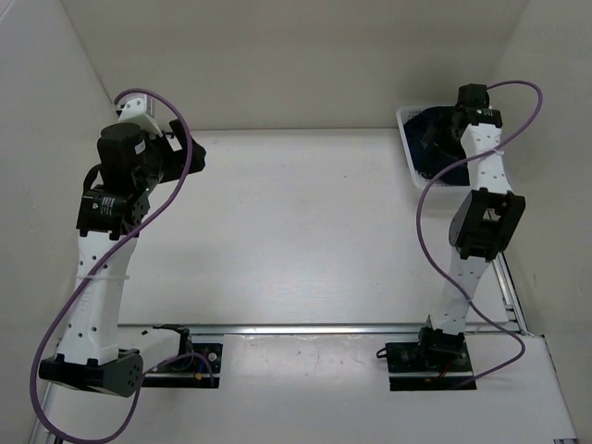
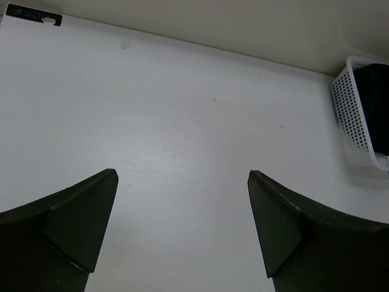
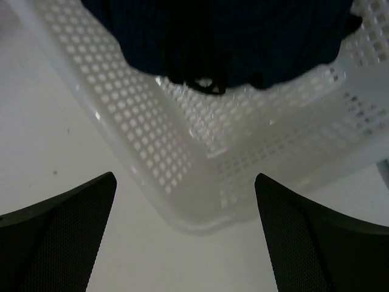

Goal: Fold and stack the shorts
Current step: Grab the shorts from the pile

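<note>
White tabletop (image 1: 296, 231) had a white plastic mesh basket (image 3: 146, 140) far right, dark navy soft fabric shorts (image 3: 225, 36) bunched inside, just ahead of the right gripper (image 3: 184, 176), jaws spread (left gripper (image 2: 182, 173), also spread, was well apart).

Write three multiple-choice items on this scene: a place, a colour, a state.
1. Where are the shorts?
A) beside the basket
B) inside the basket
C) under the basket
2. What colour is the basket?
A) white
B) red
C) green
3. How does the right gripper stand?
A) shut on the shorts
B) shut, empty
C) open, empty
Key: 1 B, the dark fabric lies within the mesh walls; 2 A, its perforated plastic is white; 3 C, both fingers are wide apart, holding nothing.
</note>
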